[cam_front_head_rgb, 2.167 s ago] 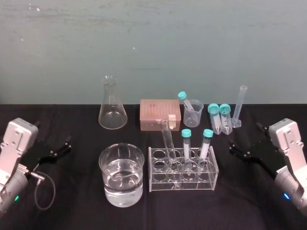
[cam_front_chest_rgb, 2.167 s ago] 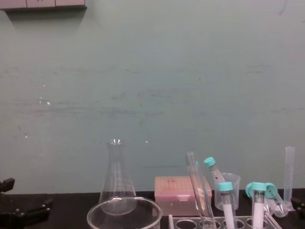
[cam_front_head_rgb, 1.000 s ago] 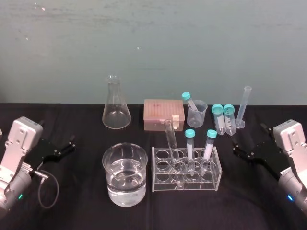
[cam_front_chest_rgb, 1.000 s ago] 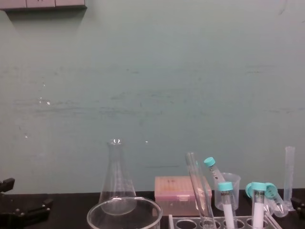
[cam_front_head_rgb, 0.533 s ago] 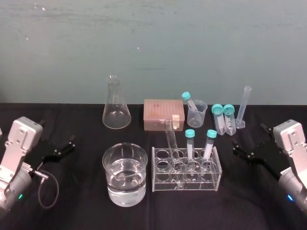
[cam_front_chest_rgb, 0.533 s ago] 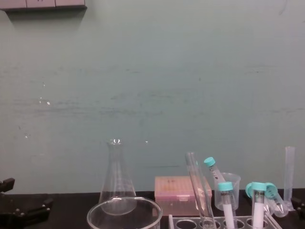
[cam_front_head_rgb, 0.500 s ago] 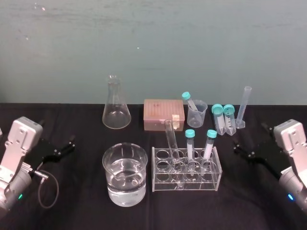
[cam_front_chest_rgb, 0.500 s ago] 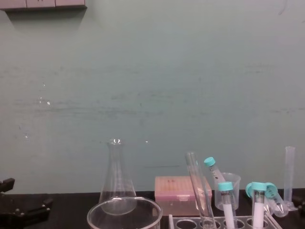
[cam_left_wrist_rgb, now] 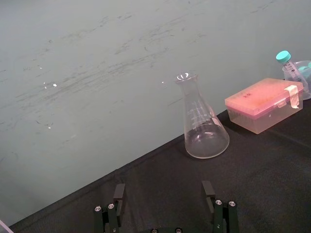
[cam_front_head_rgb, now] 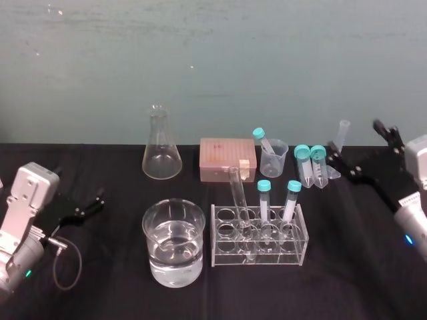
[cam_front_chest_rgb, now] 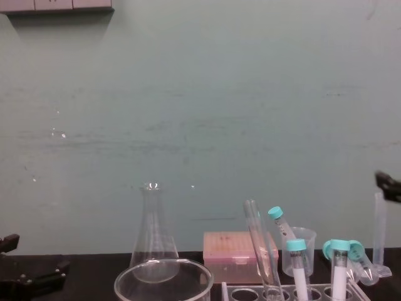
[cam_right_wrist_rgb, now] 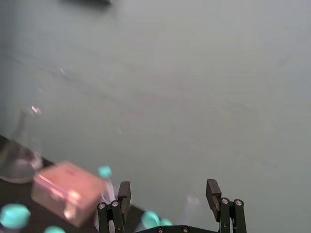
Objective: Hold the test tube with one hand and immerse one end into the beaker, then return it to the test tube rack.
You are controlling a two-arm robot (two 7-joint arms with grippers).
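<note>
On the black desk [cam_front_head_rgb: 347,280] the beaker [cam_front_head_rgb: 173,243] sat centre-left, the test tube rack [cam_front_head_rgb: 257,235] right of it. The right pincer [cam_right_wrist_rgb: 168,189] hung wide open mid-right, the left pincer [cam_left_wrist_rgb: 163,190] idle, also wide, lower left. The test tube [cam_front_head_rgb: 238,200] leaned in the rack. Looked like light, slick, fragile glass, so I'd pinch gently below its lip.

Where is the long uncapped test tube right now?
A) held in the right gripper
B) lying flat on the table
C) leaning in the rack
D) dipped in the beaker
C: the test tube leans in a hole of the rack, while the right gripper and left gripper are both open and away from it.
</note>
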